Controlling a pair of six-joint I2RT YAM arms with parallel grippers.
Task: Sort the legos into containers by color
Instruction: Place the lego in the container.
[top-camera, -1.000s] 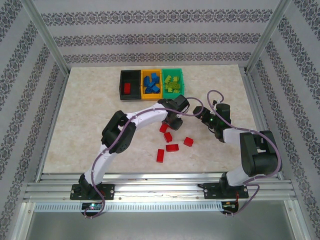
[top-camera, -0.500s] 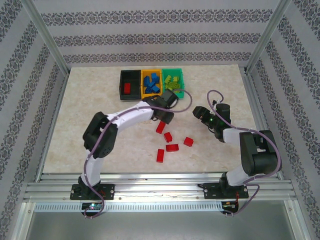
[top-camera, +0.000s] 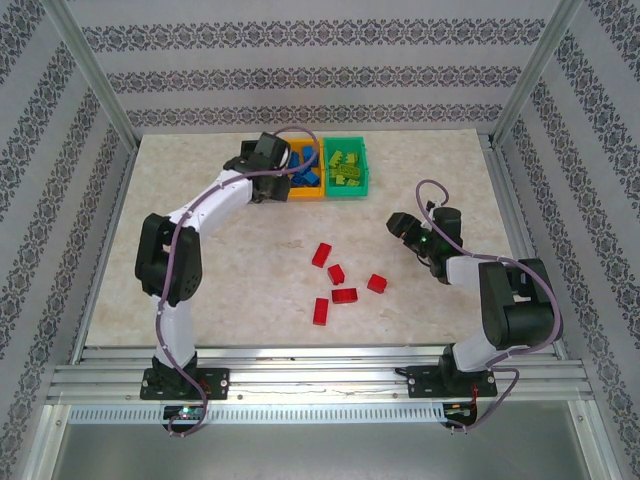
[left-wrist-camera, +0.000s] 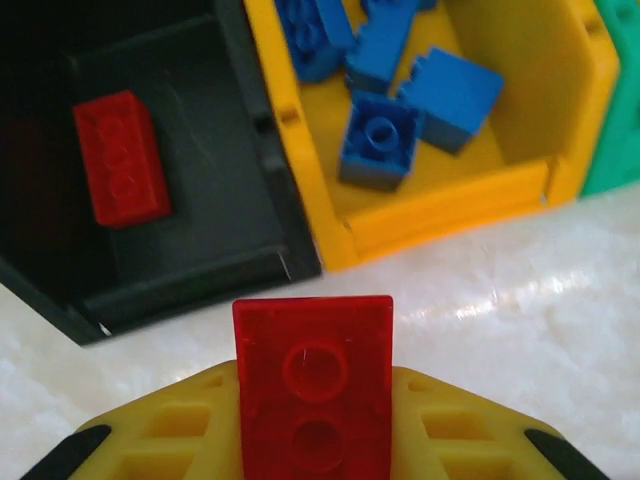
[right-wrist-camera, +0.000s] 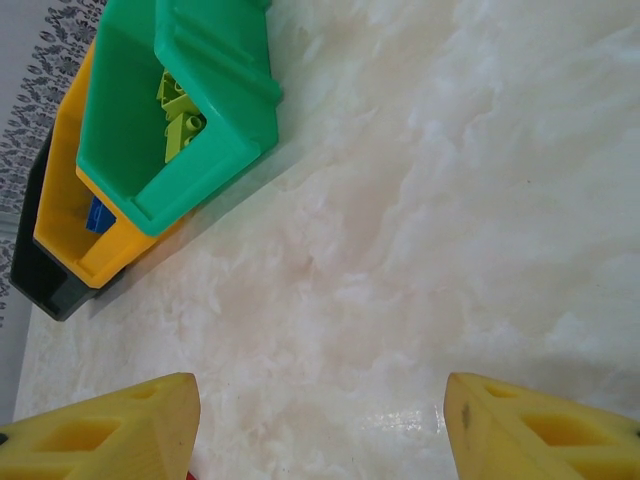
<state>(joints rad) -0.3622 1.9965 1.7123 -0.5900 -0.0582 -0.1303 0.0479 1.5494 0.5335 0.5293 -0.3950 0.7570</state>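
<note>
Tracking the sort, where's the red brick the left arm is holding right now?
In the left wrist view the red brick is clamped in the left hand, close to the near wall of the black bin, with the orange-yellow bin alongside.

Your overhead camera looks down the worktop (top-camera: 250, 290) from its near edge; both close wrist cameras share the orange-yellow bin (left-wrist-camera: 450, 205).

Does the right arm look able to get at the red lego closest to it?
Probably yes: the right gripper is open and empty, and that red lego lies on bare table close by, with nothing between them.
</note>
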